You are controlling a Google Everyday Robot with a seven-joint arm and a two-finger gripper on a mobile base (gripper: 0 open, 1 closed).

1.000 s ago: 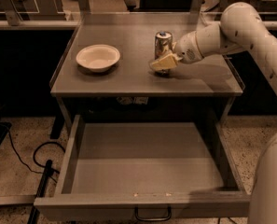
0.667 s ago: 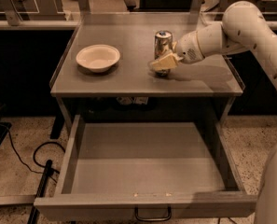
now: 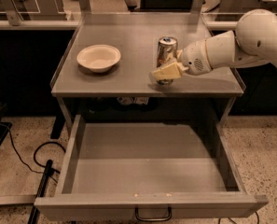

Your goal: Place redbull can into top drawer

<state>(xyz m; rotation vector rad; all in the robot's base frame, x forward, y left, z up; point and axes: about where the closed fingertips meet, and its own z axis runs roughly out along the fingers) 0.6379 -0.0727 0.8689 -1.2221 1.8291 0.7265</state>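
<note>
The redbull can point(image 3: 166, 51) stands upright on the right half of the grey tabletop point(image 3: 128, 78), silver with a dark top. My gripper point(image 3: 167, 71) reaches in from the right on a white arm point(image 3: 231, 48). It is closed around the lower part of the can, with one cream finger point(image 3: 165, 72) across the can's front and the other hidden behind it. The top drawer point(image 3: 147, 171) is pulled fully open below the tabletop. It is grey, holds nothing, and has a dark loop handle point(image 3: 153, 215) on its front.
A shallow cream bowl point(image 3: 99, 57) sits on the left half of the tabletop. Black cables point(image 3: 21, 157) and a dark pole lie on the speckled floor to the drawer's left. Counters with railings stand behind the table.
The can's place has changed. The gripper has moved with the can a little toward the front edge of the tabletop, and the drawer stays open.
</note>
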